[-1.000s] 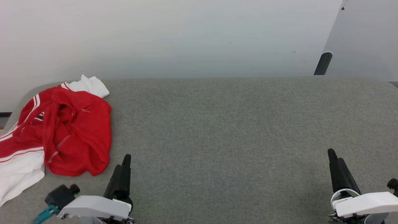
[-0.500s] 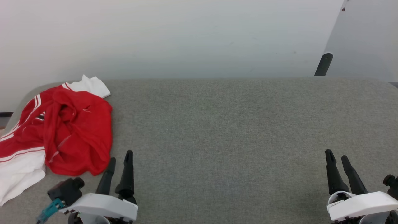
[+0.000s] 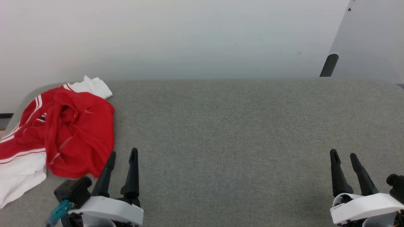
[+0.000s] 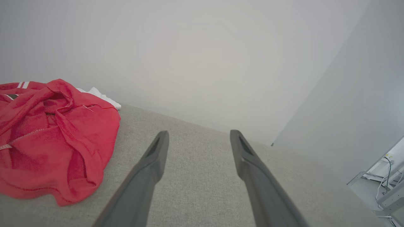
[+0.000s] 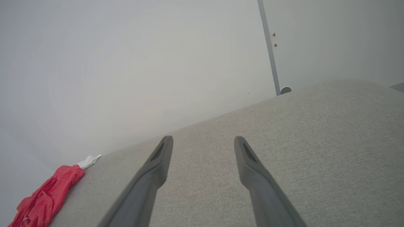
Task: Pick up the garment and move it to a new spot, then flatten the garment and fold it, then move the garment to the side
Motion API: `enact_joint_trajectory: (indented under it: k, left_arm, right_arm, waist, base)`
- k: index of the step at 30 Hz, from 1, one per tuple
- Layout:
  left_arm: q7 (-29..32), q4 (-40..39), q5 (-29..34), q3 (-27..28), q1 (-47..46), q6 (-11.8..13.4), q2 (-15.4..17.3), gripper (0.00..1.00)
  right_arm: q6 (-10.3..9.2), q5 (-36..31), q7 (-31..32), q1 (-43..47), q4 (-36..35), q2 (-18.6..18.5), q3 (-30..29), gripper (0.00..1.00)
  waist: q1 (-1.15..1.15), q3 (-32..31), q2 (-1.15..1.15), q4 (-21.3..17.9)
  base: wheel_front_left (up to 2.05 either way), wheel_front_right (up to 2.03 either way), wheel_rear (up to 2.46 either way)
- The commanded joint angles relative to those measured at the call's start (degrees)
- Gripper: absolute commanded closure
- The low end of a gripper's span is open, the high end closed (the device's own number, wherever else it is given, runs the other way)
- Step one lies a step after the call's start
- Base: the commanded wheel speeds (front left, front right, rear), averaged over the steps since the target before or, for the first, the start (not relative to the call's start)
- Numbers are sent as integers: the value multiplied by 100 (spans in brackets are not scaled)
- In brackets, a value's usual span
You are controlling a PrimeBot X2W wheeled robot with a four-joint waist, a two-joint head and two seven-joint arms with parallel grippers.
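The garment [image 3: 63, 132] is a crumpled red shirt with white sleeves and striped trim, bunched at the left end of the grey fabric surface [image 3: 236, 126]. It lies at the left in the left wrist view [image 4: 53, 138] and far off at the lower left in the right wrist view [image 5: 47, 198]. My left gripper [image 3: 123, 154] stands open just right of the garment's near edge, holding nothing, its fingers [image 4: 151, 164] apart over bare fabric. My right gripper [image 3: 343, 155] is open at the lower right, far from the garment, with its fingers [image 5: 252, 170] spread and empty.
A pale wall [image 3: 189, 37] rises behind the surface. A dark post [image 3: 328, 64] and a light panel stand at the back right. The surface's left end is rounded, with the garment's white sleeve near that edge.
Both wrists have turned, so each gripper's two fingers now show side by side and apart. The left gripper has risen slightly. The garment lies as before.
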Motion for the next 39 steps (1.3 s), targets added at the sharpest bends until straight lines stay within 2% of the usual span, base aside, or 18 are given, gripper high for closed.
enact_joint_trajectory:
  k: [1,22,39]
  left_arm:
    - [-56,-65,268,-9,-10,-35,25,0]
    - [-328,-217,1640,-32,49,-113,-19,0]
    - [-513,-247,2248,-28,117,-210,-48,0]
  right_arm:
    - [4,-188,-38,-1,-92,-5,-9,0]
    - [5,-1257,-224,70,-294,-9,-19,0]
    - [5,-1872,-353,123,-432,-11,-19,0]
  waist:
    - [0,1,0,-2]
    - [0,-20,0,-6]
    - [0,-49,0,-11]
  base:
    - [0,0,0]
    - [0,0,0]
    - [0,0,0]
